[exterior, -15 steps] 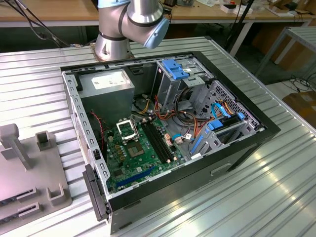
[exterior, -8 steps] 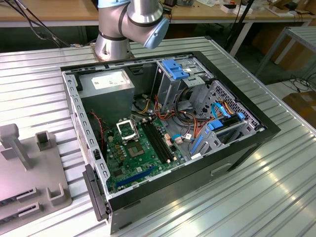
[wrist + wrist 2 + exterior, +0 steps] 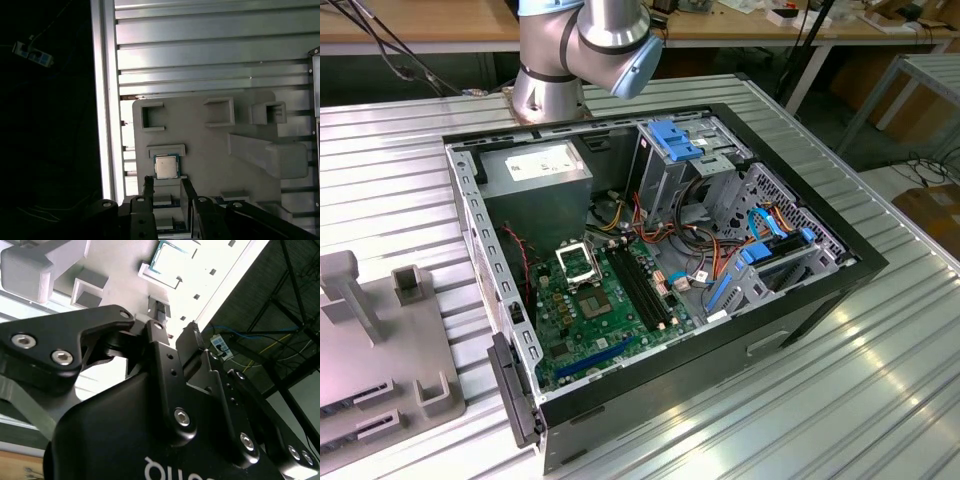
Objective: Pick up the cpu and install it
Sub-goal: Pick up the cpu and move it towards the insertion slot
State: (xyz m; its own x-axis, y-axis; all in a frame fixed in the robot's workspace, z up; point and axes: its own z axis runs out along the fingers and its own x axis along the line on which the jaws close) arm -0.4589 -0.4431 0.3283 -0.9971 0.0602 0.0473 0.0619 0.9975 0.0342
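Note:
The cpu (image 3: 166, 166) is a small square chip with a silver-grey top. It lies flat in a shallow seat on the grey fixture plate (image 3: 210, 150), and in the second wrist view the cpu (image 3: 172, 260) looks bright with a teal edge. My gripper (image 3: 167, 192) hangs above the plate just short of the chip. It is open, its two black fingers (image 3: 148, 186) are spread narrower than the chip, and nothing is between them. In the second wrist view the gripper (image 3: 175, 325) shows the same narrow spread. The socket (image 3: 577, 262) on the green motherboard sits inside the open computer case (image 3: 800, 290).
The fixture plate (image 3: 380, 360) lies at the exterior view's left on the ribbed metal table (image 3: 880, 400) and carries raised grey blocks (image 3: 267, 150) and brackets. The table edge (image 3: 102, 100) runs close beside the plate, with dark floor beyond. The case holds cables, blue drive bays and a power supply.

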